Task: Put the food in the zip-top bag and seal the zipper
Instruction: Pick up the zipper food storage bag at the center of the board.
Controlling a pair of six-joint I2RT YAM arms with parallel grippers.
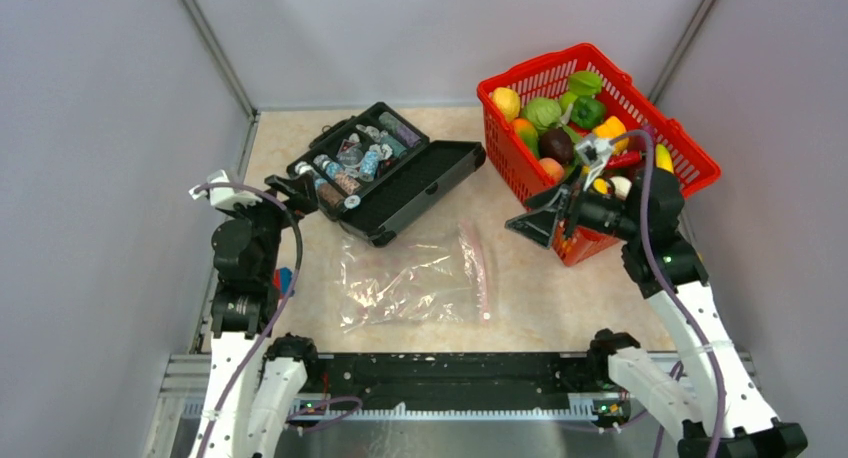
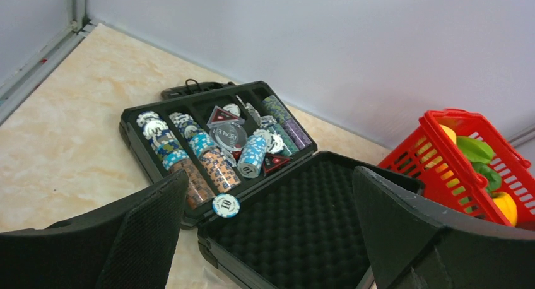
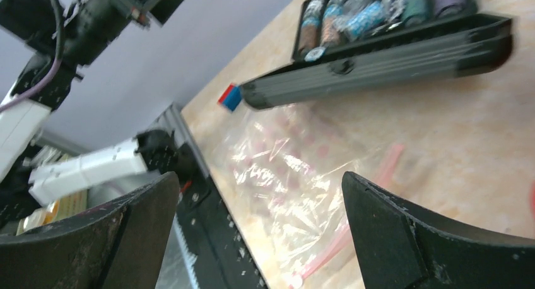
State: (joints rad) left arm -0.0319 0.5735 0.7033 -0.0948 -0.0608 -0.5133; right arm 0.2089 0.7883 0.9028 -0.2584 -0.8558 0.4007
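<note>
Two white robot arms rise from a black rail at the near edge of a beige, marble-patterned surface (image 1: 540,298). The left arm (image 1: 240,258) stands folded at the left side. Its wrist view shows the left jaws, black and finely textured, spread wide with nothing between them, aimed at the open case. The right arm (image 1: 665,253) leans up and to the right with its wrist turned leftward. The right jaws hang above the surface just in front of the basket's near corner, also spread wide and holding nothing.

Between the arms the bag (image 1: 410,283) lies flat, clear and crinkly. Its zipper (image 1: 476,273), a narrow pink strip, runs along the right edge. A small blue and red block (image 1: 284,278) sits to the bag's left, near the left arm.

Beyond the bag is a hard black case (image 1: 420,183), open, its lid lined with bumpy foam. The tray holds rows of poker chips (image 1: 350,163).

Farthest right stands a red plastic mesh basket (image 1: 515,168). All the food (image 1: 560,128) is piled in it: glossy rounded toys in yellow, green, orange and dark purple, well apart from the bag.
</note>
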